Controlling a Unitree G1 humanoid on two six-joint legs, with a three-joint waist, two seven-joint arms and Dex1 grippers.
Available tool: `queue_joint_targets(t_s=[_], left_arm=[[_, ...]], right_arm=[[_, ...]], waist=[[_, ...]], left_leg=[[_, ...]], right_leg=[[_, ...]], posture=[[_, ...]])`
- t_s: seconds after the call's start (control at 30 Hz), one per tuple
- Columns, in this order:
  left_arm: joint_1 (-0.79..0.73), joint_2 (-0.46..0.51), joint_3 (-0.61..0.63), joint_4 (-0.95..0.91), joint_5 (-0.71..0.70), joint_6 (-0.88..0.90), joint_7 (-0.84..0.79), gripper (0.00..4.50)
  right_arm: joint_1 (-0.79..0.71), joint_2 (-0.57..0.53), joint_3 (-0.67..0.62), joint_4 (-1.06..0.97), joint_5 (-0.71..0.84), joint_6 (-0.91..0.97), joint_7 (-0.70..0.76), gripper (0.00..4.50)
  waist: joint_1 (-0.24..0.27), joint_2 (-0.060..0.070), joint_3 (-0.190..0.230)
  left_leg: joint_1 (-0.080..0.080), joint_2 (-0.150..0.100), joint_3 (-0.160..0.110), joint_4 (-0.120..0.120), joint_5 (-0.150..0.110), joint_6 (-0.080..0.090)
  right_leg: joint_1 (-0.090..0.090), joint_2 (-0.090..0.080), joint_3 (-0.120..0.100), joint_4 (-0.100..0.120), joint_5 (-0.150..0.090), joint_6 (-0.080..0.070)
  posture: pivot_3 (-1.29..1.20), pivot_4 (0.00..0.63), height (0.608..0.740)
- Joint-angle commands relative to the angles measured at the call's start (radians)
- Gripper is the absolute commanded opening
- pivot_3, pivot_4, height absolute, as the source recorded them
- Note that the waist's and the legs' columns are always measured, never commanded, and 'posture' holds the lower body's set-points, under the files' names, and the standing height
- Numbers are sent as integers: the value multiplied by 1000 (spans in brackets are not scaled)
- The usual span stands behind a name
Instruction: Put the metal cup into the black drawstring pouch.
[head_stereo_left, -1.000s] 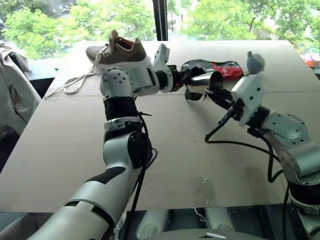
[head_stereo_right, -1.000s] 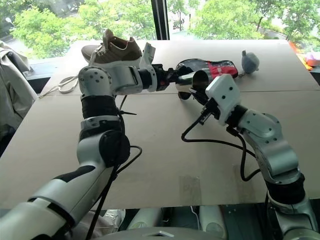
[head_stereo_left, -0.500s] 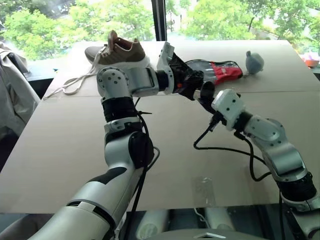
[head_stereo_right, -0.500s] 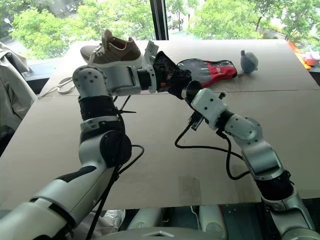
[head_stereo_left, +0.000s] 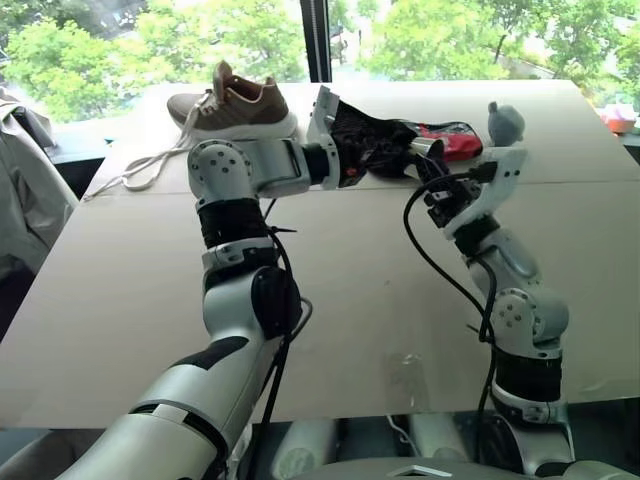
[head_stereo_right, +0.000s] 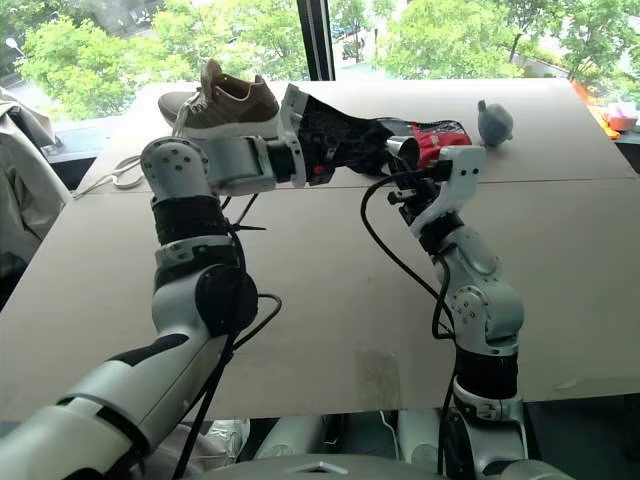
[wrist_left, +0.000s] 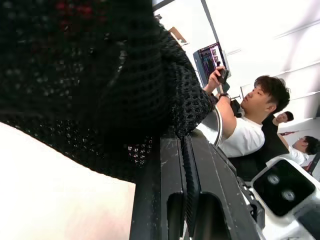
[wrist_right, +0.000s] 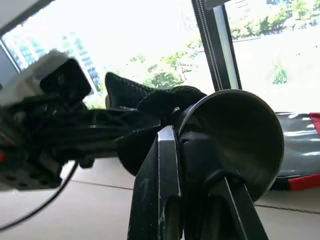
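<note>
Right end effector (wrist_right: 192, 210) clamps rigid, slippery cup (wrist_right: 235, 135) at rim; left end effector (wrist_left: 185, 200) pinches limp pouch (head_stereo_left: 365, 145) edge.

pouch (head_stereo_left: 372, 143): black mesh | cup (wrist_right: 235, 135): silver | shoe (head_stereo_left: 235, 105): brown, white sole

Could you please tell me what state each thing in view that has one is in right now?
left tool: shut on the black drawstring pouch, holding it up off the table.
black drawstring pouch: lifted, hanging limp from the left tool.
right tool: shut on the metal cup's rim.
metal cup: held in the air, its base end against the pouch.
shoe: upright on the table, laces undone and trailing.
</note>
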Motion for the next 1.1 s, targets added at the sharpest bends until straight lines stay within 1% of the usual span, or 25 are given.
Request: queue_joint_targets(t_s=[0.03,0.1,0.17,0.23,0.3,0.37,0.5,0.6,0.8,0.9,1.0,1.1], left_arm=[[-16,-3,10,-4,-30,-1,-16,0],[-21,-12,23,0,-43,1,-18,0],[-25,-23,44,5,-58,5,-13,0],[-25,-41,70,4,-81,23,-10,0],[-12,-56,82,-6,-91,35,-3,0],[-10,-66,103,-9,-103,31,5,0],[-22,-61,130,-6,-122,52,0,0],[-21,-67,134,-11,-133,74,-1,0],[-19,-78,127,-21,-143,90,-4,0],[-19,-77,121,-19,-148,90,-8,0],[-7,-80,102,-22,-160,90,-8,0],[13,-79,74,-32,-190,90,-8,0]], right_arm=[[-40,34,-80,-38,263,109,-98,26],[-50,27,-97,-19,354,156,-124,26],[-56,12,-102,-6,403,180,-149,26],[-54,-31,-77,-2,379,191,-137,26],[-19,-165,55,-29,180,118,-24,26],[5,-248,135,-35,64,45,46,26],[38,-477,329,17,-311,-274,211,26],[33,-585,440,101,-547,-528,271,26],[-13,-664,531,271,-834,-870,284,26],[-48,-702,561,358,-982,-992,254,26],[-88,-720,564,434,-1105,-1059,196,26],[-98,-693,532,468,-1111,-1045,169,26]], waist=[[-4,0,0],[-7,0,0],[-8,0,0],[-9,0,0],[-9,0,0],[-9,0,0],[-10,0,0],[-10,0,0],[-9,0,0],[-7,0,0],[-7,0,0],[-7,0,0]], left_leg=[[0,0,0,0,0,0],[0,0,0,0,0,0],[0,0,0,-1,0,0],[1,0,0,-1,0,0],[1,0,1,-1,0,0],[0,0,2,-1,0,0],[0,0,3,-1,0,0],[1,1,6,-1,0,0],[2,2,7,0,0,0],[2,2,7,0,0,0],[2,2,7,0,0,0],[2,2,7,0,0,-1]], right_leg=[[0,0,0,0,0,0],[0,0,0,0,0,0],[0,0,0,0,0,0],[0,0,0,0,0,0],[0,0,0,0,0,0],[0,0,0,0,0,0],[-1,1,1,0,0,0],[-2,1,0,1,0,0],[-1,2,1,1,0,0],[-1,2,2,1,0,1],[-1,2,3,1,0,1],[-1,2,4,1,0,1]], posture=[[0,150,740],[0,150,740],[0,150,740],[0,150,740],[0,150,740],[0,150,740],[0,150,740],[0,150,740],[0,150,740],[0,150,740],[0,150,740],[0,150,740]])
